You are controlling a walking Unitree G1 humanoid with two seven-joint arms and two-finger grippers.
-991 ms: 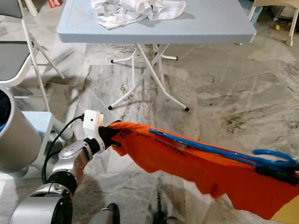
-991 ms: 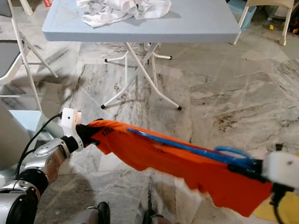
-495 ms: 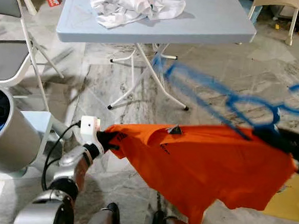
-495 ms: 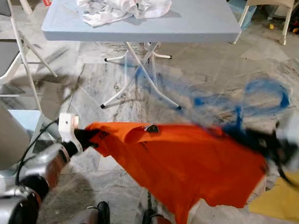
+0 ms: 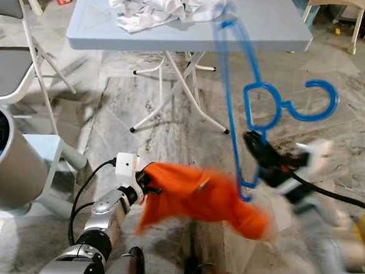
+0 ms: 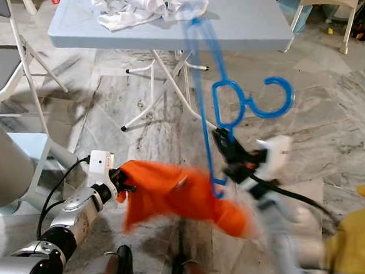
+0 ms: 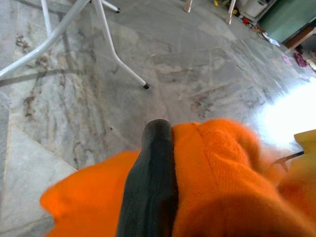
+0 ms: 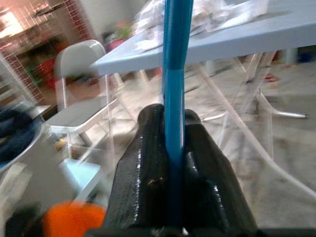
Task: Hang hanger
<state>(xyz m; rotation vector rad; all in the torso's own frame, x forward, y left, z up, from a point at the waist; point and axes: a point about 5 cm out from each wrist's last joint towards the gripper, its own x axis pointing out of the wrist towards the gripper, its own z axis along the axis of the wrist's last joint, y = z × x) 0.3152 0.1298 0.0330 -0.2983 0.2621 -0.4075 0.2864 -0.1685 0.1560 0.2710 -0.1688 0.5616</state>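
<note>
1. The right gripper (image 5: 257, 145) was raised over the marble floor (image 5: 334, 116), its two black fingers (image 8: 148, 187) pressed tight on a bar of the blue plastic hanger (image 5: 259, 111), as the right wrist view showed.
2. The hanger stood nearly on end above those jaws, its hook (image 5: 313, 99) curling out to the robot's right and one long arm reaching up across the edge of the pale blue folding table (image 5: 272, 24).
3. The hanger's lowest corner hung just below the jaws, touching or just in front of the orange cloth garment (image 5: 203, 198); which, I could not tell.
4. The left gripper (image 5: 148, 185) was low and in front of the robot, its jaws pinching one end of the orange garment; a black finger (image 7: 150, 187) lay folded into the cloth.
5. The garment sagged from the left jaws toward the right arm, blurred.
6. A crumpled white cloth (image 5: 157, 3) lay on the table, well beyond both jaws.
7. A grey round bin (image 5: 8, 169) stood out to the left of the left jaws.
</note>
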